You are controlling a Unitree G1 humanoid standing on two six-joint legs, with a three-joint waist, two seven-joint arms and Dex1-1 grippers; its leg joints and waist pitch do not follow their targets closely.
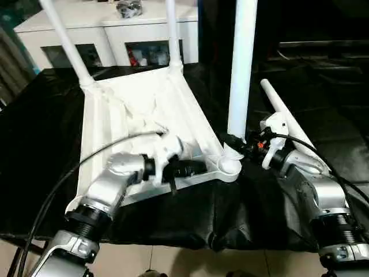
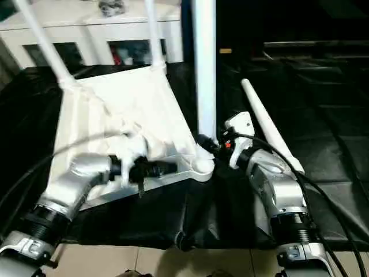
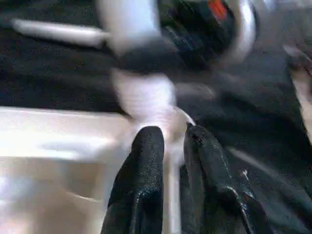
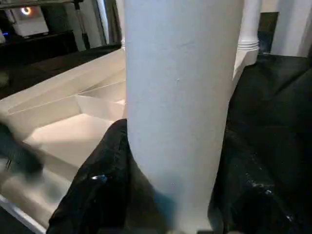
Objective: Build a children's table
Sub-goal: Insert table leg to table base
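We saw the tabletop (image 1: 144, 121) lying upside down on the black cloth (image 1: 34, 150), ribs up, its near edge close to the cloth's front edge. Two legs (image 1: 68, 46) stood in the far corner sockets. A third leg (image 1: 241, 69) was held upright at the near right socket (image 1: 229, 166), and our right gripper (image 1: 239, 144) was clamped on it low down, just above the socket; in the right wrist view the tube (image 4: 183, 97) filled the space between the two black fingers (image 4: 105, 180), which pressed on either side. The fourth leg (image 1: 286, 118) lay flat on the cloth just beyond the right wrist, angled away from the tabletop.

Our left gripper (image 1: 193, 168) lay low over the tabletop's near rim, pointing toward that same socket. Its fingers (image 3: 141, 180) stood a narrow gap apart with the thin rim edge showing between them; we could not tell whether they pinched it or merely straddled it. Ahead of those jaws sat the socket and the right gripper, close by, leaving little room. Bare cloth spread wide to the left of the tabletop, and a white cabinet (image 1: 115, 29) stood behind the far edge.
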